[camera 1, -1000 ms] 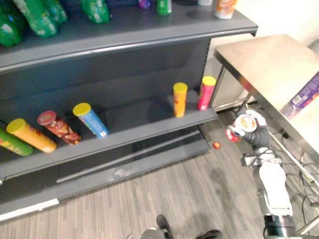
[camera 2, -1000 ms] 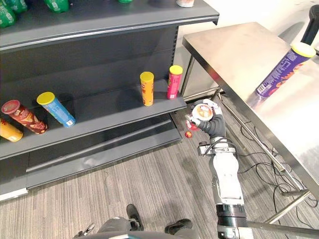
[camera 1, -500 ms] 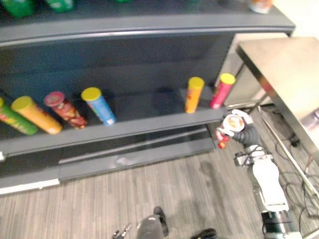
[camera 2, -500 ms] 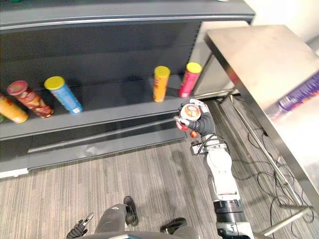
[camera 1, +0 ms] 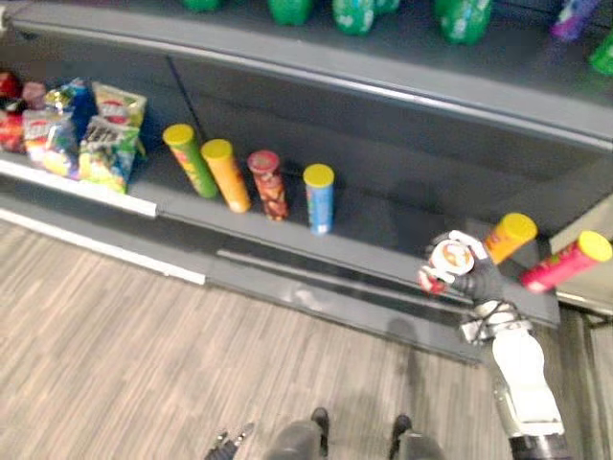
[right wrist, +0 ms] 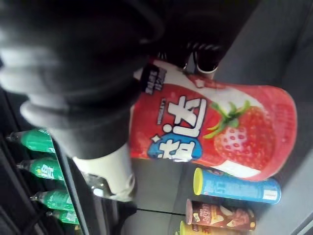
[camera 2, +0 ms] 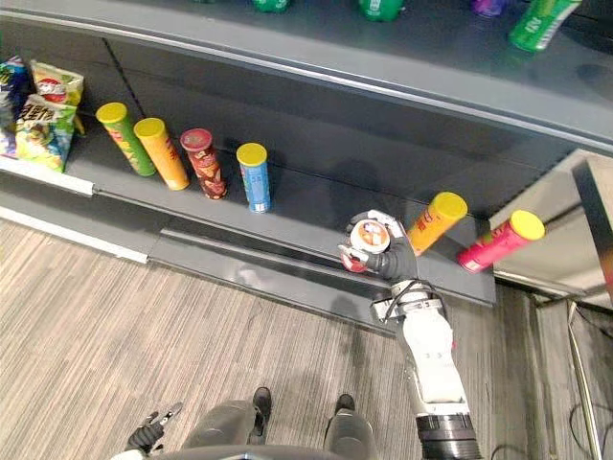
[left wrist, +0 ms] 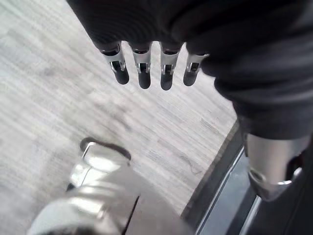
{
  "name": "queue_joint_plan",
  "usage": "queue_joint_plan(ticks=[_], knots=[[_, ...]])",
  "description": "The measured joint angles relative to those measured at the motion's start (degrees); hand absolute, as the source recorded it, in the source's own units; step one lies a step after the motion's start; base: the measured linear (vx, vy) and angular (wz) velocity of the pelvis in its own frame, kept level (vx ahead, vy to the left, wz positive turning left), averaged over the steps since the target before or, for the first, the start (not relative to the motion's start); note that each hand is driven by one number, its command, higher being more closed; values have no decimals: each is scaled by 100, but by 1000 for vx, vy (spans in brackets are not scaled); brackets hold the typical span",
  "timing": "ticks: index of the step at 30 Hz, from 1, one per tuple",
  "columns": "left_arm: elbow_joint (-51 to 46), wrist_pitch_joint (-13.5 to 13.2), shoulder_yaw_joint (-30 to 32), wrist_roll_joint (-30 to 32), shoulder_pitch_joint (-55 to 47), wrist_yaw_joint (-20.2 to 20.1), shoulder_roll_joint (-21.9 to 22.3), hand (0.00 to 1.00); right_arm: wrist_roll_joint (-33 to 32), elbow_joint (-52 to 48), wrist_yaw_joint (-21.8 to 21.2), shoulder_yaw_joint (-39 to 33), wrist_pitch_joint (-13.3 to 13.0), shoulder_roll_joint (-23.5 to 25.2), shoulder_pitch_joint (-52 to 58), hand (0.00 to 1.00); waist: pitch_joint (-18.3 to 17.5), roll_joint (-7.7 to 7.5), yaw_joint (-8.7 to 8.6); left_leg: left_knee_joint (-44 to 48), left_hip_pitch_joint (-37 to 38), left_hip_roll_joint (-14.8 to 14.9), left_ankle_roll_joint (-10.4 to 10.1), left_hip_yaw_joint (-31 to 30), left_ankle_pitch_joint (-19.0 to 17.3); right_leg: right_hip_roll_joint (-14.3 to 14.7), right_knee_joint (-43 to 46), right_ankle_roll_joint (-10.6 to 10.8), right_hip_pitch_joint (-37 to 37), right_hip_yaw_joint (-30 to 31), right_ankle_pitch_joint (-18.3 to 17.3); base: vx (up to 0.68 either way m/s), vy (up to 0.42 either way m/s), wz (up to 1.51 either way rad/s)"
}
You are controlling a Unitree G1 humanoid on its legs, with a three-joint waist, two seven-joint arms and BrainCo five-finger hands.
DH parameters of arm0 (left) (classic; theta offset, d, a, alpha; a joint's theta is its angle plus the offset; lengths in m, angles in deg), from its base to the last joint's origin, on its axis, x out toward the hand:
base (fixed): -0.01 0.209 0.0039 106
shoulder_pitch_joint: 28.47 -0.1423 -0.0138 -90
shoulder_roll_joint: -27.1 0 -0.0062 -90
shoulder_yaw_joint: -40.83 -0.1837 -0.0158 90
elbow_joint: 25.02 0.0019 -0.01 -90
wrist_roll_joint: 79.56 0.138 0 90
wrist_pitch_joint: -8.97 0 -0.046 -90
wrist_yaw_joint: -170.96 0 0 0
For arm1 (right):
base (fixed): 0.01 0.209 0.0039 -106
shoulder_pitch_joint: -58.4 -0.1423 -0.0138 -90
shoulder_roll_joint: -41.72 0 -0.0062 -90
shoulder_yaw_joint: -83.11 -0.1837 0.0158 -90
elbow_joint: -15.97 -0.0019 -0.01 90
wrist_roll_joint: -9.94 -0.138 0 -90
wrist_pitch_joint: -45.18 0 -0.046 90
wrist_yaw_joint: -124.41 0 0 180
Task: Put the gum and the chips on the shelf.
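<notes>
Grey plank floor [camera 2: 144, 316] in front of a dark grey shelf [camera 2: 306, 216] unit. Right robot hand [camera 2: 387, 257] is raised at the front edge of the lower shelf board, fingers and thumb curled round a gum tub [camera 2: 368, 237]. The tub is red with a strawberry label and a white lid, and the lid faces the head camera. In the right wrist view the gum tub [right wrist: 215, 129] lies across the palm with fingertips [right wrist: 205, 61] wrapped over its far side. It is off the shelf, held in the air.

Just beside the tub on the robot's right is an orange chip can [camera 2: 436, 222] with a yellow lid, standing upright. Further right is a pink chip can [camera 2: 500, 241], also standing upright. Well apart to the left on the same board stand a blue chip can [camera 2: 255, 177], a brown chip can [camera 2: 202, 163], an orange-yellow chip can [camera 2: 161, 153] and a green chip can [camera 2: 124, 139]. Snack bags [camera 2: 40, 115] are at the far left. Green bottles [camera 2: 380, 8] are on the upper board.

Left robot hand [left wrist: 142, 63] hangs low over the floor with fingers straight and relaxed, holding nothing.
</notes>
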Motion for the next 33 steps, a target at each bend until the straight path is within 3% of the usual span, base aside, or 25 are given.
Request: queue_joint_plan(ticks=[1, 3, 5, 6, 14, 23, 29, 33], knots=[[35, 4, 78, -5, 8, -18, -8, 0, -69, -47, -15, -18, -14, 67, 52, 100, -32, -47, -21, -247, -13, 101, -166, -37, 115, 84, -206, -16, 55, -225, -9, 44, -238, 53], [110, 15, 150, 0, 44, -19, 15, 0, -189, -59, -19, -32, -25, 94, 107, 100, -44, -52, -84, -538, 16, 210, -259, 58, 255, 138, -388, -35, 146, -403, -9, 22, -212, 49], [185, 50, 211, 7, 51, -15, 37, 0, -205, -59, 0, -83, -32, 92, 213, 100, -72, -5, -197, -809, 131, 598, -246, 961, 325, 161, -493, -97, 271, -634, 9, 13, -157, 53], [184, 53, 233, 23, 46, -9, 71, 0, -205, -58, 15, -212, -34, 88, 314, 100, -105, 44, -223, -994, 293, 761, -356, 1486, 571, 164, -522, -97, 357, -704, 9, 48, -39, 25], [177, 61, 400, 118, 25, 87, 66, 0, -173, -29, 167, -207, -74, 350, 408, 100, -388, -25, -175, -1988, 858, 527, -315, 1798, 1056, 88, -732, -8, 400, -444, 96, 1, 35, -12], [178, 116, 391, 284, 21, 91, 70, 0, -163, 61, 288, -248, -74, 308, 382, 100, -559, 108, -207, -2025, 918, 541, -309, 1930, 1063, 133, -833, -23, 407, -269, 201, -4, -1, -9], [190, 119, 383, 348, -6, 87, 71, 0, -156, -171, 364, -672, -74, -8, 105, 100, -691, 60, -203, -2017, 966, 593, -321, 2104, 1083, 214, -1012, -77, 410, -56, 425, -25, -7, -18], [257, 118, 382, 443, -12, 52, 64, 0, -170, -452, 269, -957, -79, -238, 85, 100, -803, 50, -363, -2029, 1032, 605, -321, 2272, 1082, 239, -1019, -77, 361, 175, 483, -72, -4, -29]])
